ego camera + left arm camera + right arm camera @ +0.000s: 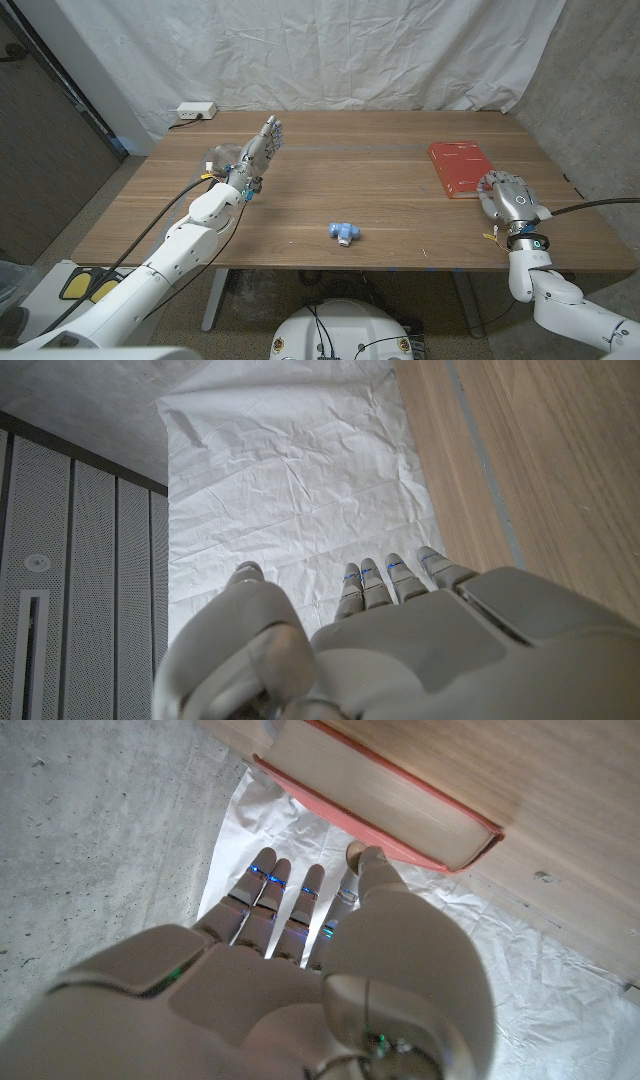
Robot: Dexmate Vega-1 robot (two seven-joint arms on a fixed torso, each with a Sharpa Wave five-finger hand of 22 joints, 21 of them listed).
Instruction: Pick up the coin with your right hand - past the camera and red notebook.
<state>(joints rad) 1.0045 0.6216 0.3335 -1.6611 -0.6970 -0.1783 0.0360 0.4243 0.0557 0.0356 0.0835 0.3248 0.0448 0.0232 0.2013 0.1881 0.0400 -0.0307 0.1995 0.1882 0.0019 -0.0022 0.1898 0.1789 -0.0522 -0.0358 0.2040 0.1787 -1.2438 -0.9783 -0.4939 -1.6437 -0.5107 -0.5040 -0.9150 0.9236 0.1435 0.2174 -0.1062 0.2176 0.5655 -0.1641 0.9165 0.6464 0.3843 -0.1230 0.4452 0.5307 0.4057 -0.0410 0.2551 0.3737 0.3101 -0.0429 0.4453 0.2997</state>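
Right robot hand (pixel 510 201) sat at the right side of the wooden worktop (pixel 340 190), just beside the near edge of the red notebook (pixel 459 167). Its fingers (pixel 270 890) were partly bent, holding the coin between thumb and index finger; the thumb tip was very close to the notebook's edge in the right wrist view, contact unclear. Left robot hand (pixel 258 152) was raised over the left half of the worktop, fingers (pixel 385 580) extended and close together, empty. Small blue camera-like object (pixel 343 232) lay mid-worktop near the front edge. White power strip (pixel 195 111) at the far left corner.
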